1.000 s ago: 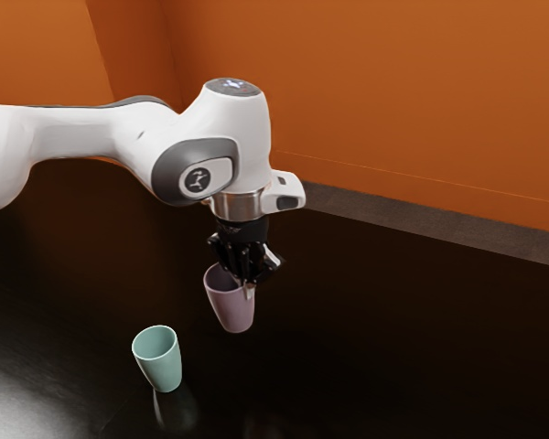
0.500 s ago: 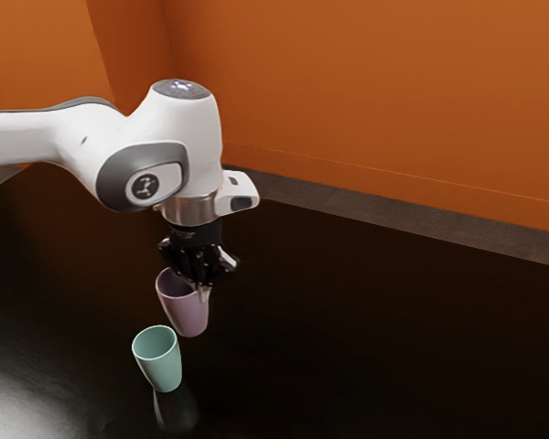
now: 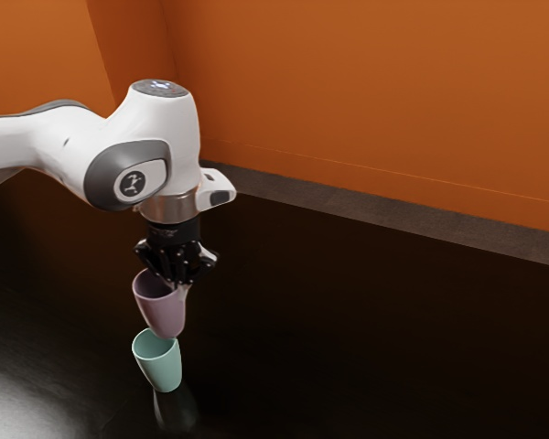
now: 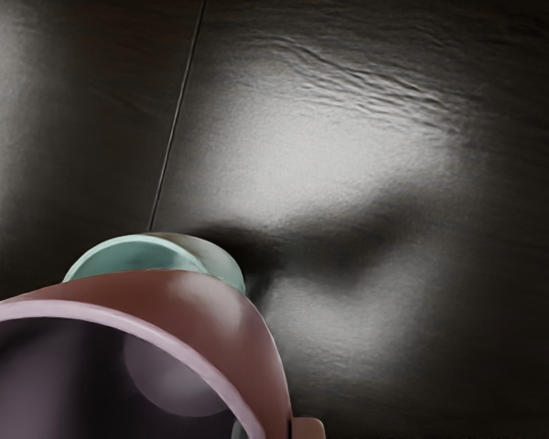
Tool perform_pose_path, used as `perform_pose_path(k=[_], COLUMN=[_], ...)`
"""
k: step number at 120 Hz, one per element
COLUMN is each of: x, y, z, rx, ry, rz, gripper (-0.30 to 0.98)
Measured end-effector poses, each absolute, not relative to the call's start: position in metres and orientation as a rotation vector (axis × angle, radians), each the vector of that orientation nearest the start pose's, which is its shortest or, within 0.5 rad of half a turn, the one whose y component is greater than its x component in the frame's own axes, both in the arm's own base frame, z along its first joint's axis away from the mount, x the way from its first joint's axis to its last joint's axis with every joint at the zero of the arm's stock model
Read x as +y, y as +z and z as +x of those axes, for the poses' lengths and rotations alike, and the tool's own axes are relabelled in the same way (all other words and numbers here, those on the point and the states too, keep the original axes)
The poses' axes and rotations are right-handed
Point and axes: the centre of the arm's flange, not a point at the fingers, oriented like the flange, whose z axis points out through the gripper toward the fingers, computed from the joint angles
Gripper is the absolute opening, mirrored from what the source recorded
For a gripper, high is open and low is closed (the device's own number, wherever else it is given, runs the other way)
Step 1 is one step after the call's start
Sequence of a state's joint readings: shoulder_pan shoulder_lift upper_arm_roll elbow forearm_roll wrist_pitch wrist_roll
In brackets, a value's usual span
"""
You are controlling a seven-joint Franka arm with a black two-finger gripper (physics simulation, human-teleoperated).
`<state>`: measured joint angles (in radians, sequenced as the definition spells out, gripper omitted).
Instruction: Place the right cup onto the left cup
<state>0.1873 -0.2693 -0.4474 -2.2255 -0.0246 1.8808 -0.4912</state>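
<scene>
Pink cup (image 3: 162, 313): swung toward the exterior view's left — now aloft, over the mint cup (image 3: 163, 369).
Gripper (image 3: 179, 288): clamped on pink cup's wall.
Mint cup: unmoved on counter (image 3: 320, 357).
Stacking: carry nearly done — fine centring, then lowering, likely next.

A dark, glossy tabletop (image 3: 393, 338) lies below an orange wall (image 3: 375, 82), with a grey-brown strip (image 3: 384, 217) between them. Pale glare (image 3: 9, 398) brightens the tabletop at the exterior view's lower left. In the wrist view, a thin straight line (image 4: 177, 114) crosses its surface.
</scene>
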Motion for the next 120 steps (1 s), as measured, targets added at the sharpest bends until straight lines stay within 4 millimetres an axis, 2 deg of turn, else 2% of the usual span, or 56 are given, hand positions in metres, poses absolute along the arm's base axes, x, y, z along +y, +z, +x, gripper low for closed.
perform_pose_path(k=[28,66,120], x=[-0.112,-0.097,-0.09], y=[0.46,0.45,0.442], z=[0.45,0.458,0.448], rx=[-0.516,-0.63,-0.727], ry=[0.133,0.161,0.208], rz=[-2.973,-2.969,-2.959], gripper=[-0.1,-0.1,-0.1])
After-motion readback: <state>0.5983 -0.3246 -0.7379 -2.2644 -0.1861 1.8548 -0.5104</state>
